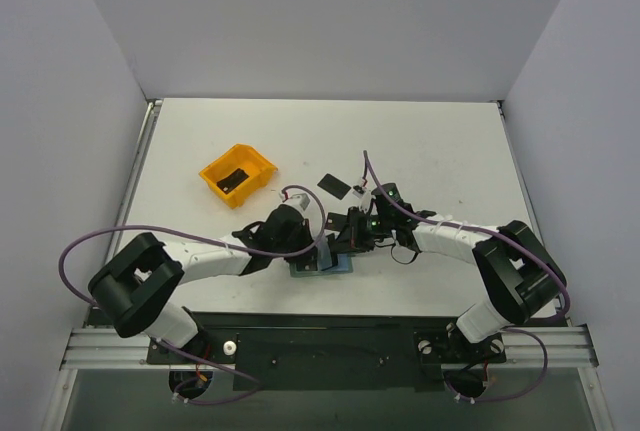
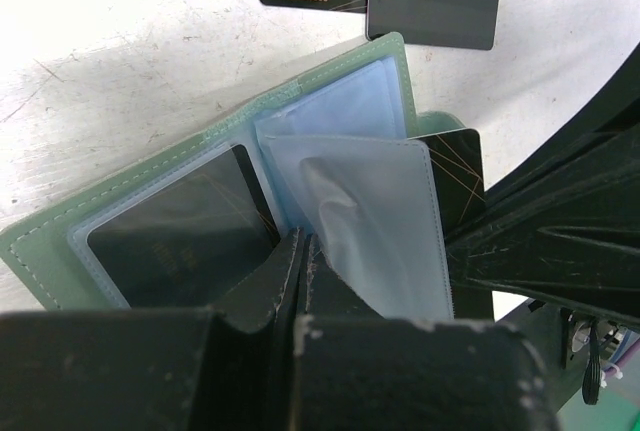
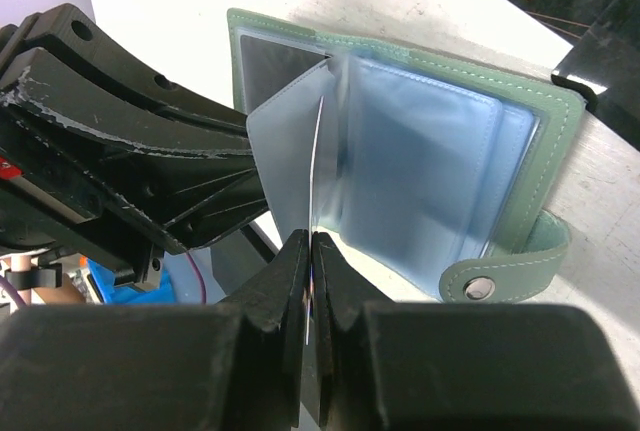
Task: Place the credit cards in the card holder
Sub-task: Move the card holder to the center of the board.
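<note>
"Card holder [image 1: 322, 265], seen from above?"
"Open on the worktop [image 1: 430, 141], near the front edge. A loose card [image 1: 335, 186] lies beyond it."
"Left wrist?"
"Left gripper [image 2: 303, 243]: jaws clenched on a clear sleeve [image 2: 370, 221] of the holder, holding it raised. A stored card [image 2: 180, 241] sits in one pocket."
"Right wrist?"
"Right gripper [image 3: 312, 243]: jaws pinching a held card [image 3: 318, 166], edge-on at the sleeve's mouth. If the sleeve sags or slips, I'd expect the card to jam or slide underneath."
</note>
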Controlling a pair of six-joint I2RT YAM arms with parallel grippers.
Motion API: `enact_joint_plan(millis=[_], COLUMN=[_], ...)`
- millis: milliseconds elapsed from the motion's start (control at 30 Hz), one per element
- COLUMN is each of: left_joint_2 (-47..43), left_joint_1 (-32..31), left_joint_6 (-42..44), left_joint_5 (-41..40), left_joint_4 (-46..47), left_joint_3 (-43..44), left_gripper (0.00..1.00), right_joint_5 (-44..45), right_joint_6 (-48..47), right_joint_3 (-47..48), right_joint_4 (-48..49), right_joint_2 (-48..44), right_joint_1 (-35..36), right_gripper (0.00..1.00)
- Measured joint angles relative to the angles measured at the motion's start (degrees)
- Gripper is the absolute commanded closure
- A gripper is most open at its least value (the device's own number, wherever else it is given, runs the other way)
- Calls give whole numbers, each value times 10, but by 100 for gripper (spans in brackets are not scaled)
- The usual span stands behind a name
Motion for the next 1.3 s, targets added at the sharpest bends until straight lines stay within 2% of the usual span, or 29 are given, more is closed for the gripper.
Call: enact_joint_plan(millis=[267, 433, 567, 767, 1000, 1167, 1300], left_joint_2=[-15, -17, -34, -83, -170, -229, -252], left_joint_1=[3, 4, 4, 5, 13, 25, 29], left_joint_6=[13, 26, 35, 46, 47, 46, 46], left_joint_5=[-11, -28, -49, -83, -120, -142, -146], left_joint_4=[-56, -97, -136, -183, -234, -256, -257], left_joint_3=[23, 30, 30, 30, 30, 28, 17], left_gripper=[100, 87, 82, 83, 89, 90, 95], right_joint_5=[-5, -5, -5, -5, -4, -3, 3], right_joint_6=[4, 4, 4, 4, 4, 9, 16], right_joint_3=[0, 0, 0, 0, 24, 57, 63], right_joint_4=[10, 10, 10, 10, 8, 18, 22], right_joint_2=[0, 0, 0, 0, 17, 64, 102], right_joint_1=[0, 0, 0, 1, 26, 53, 61], right_gripper=[100, 100, 100, 100, 100, 100, 100])
